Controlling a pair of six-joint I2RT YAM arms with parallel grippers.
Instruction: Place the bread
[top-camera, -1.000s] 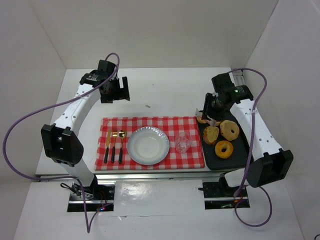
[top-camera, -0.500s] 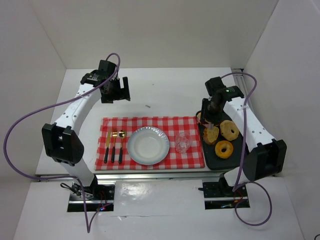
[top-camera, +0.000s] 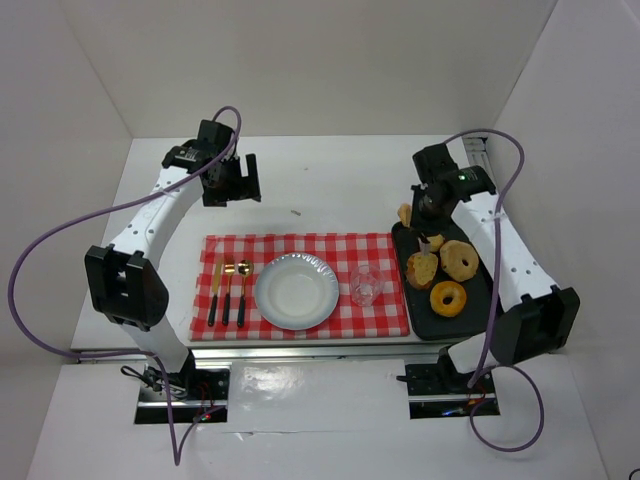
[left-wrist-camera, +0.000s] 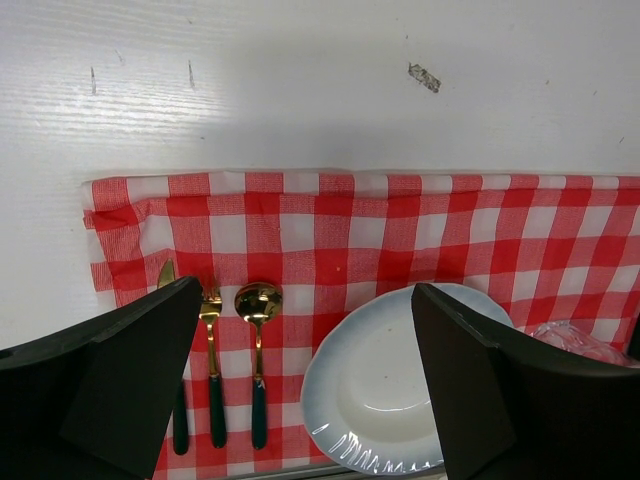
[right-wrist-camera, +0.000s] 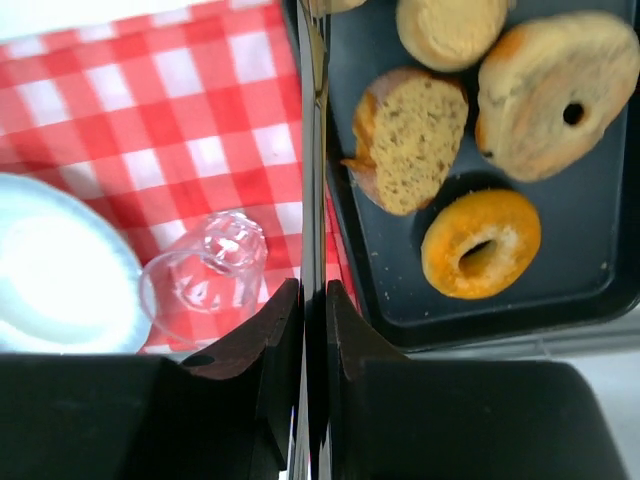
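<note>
Here, white-walled table (top-camera: 330, 180), checked cloth (top-camera: 300, 243), left claw (left-wrist-camera: 308, 292) spread, right claw (right-wrist-camera: 312, 290) apparently pressed together.

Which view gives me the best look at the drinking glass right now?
Right wrist: the glass is close and nearly whole. Top external shows it small; left wrist catches only a sliver at the frame's edge.

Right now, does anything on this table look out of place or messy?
Two small things. A tiny scrap lies alone on the bare white table beyond the checked cloth, belonging to nothing nearby. And the cloth's far left corner is folded over and rumpled instead of lying flat.
</note>
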